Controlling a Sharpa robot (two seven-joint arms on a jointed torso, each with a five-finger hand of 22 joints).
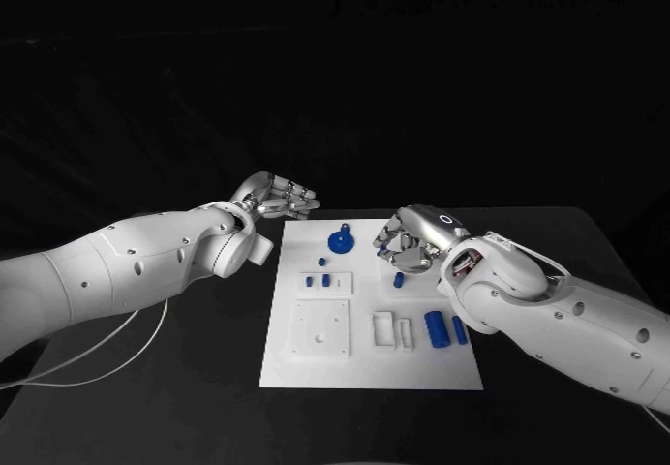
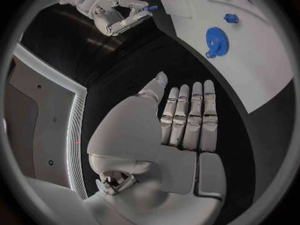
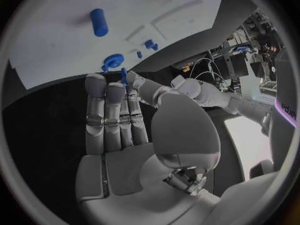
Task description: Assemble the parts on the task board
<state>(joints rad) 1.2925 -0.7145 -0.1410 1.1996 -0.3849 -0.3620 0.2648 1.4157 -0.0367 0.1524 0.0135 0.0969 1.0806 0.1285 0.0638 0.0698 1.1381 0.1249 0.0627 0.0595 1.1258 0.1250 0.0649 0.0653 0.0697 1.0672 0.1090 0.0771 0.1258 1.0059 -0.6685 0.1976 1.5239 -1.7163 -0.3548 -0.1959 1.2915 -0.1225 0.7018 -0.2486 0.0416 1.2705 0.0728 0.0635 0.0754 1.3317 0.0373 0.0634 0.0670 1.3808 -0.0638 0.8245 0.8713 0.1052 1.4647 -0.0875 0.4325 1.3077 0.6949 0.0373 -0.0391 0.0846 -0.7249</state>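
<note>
A small blue pin (image 3: 124,77) is pinched between the thumb and a fingertip of the right hand (image 1: 407,245), which is held over the far right part of the white board (image 1: 372,373). The step in hand is judged to be the seating of this pin in a hole on the board. It would best be done with the pin kept upright, lined up squarely over its hole before being lowered, and pressed down gently so that it is not tilted or dropped. Which hole is meant cannot be told.

The right arm is brought in from the right, with the hand curled palm-down above the board and its other fingers held bent and close together. The left hand (image 1: 278,201) is held off the board's far left corner, over the black table (image 1: 559,228), with its fingers straight, side by side, and nothing in them.

On the board a blue gear (image 1: 341,239) lies at the far end, left of the right hand; two blue cylinders (image 1: 447,329) lie near the right edge, and small blue pegs (image 1: 319,281) stand at the left.
</note>
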